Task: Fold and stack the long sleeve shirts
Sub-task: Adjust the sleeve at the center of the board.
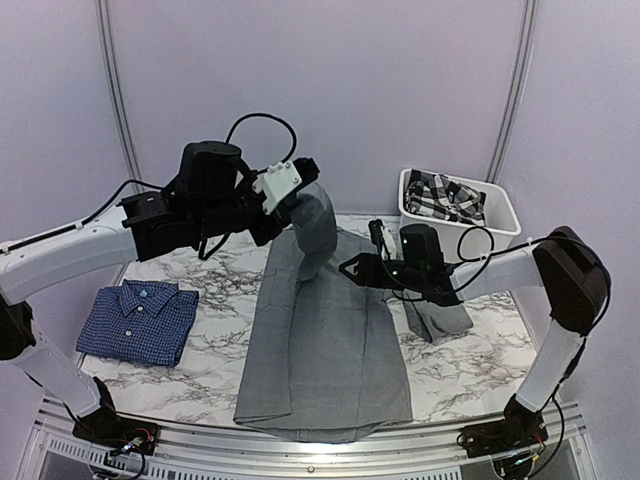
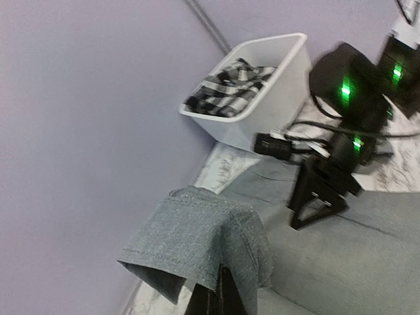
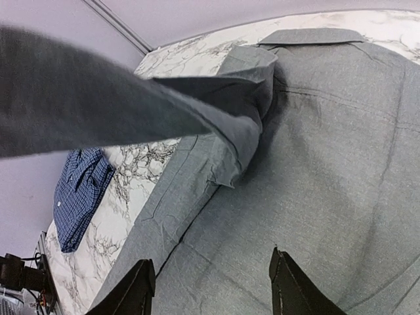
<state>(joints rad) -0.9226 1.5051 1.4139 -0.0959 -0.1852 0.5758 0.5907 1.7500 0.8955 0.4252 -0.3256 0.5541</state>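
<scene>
The grey shirt (image 1: pixel 325 350) lies spread flat down the middle of the marble table, collar at the far end. My left gripper (image 1: pixel 306 190) is shut on its left sleeve (image 1: pixel 316 230) and holds it up above the shirt's upper part; in the left wrist view the cuff (image 2: pixel 197 239) drapes over the closed fingers (image 2: pixel 220 298). My right gripper (image 1: pixel 352 266) is open and empty, low over the shirt's right chest (image 3: pixel 315 164), its fingers (image 3: pixel 138 289) wide apart. The dark blue checked shirt (image 1: pixel 140 320) lies folded at the left and also shows in the right wrist view (image 3: pixel 79 190).
A white bin (image 1: pixel 500 215) holding black-and-white plaid cloth (image 1: pixel 445 195) stands at the back right, also in the left wrist view (image 2: pixel 275 98). The grey shirt's other sleeve (image 1: pixel 440 322) lies on the table under the right arm.
</scene>
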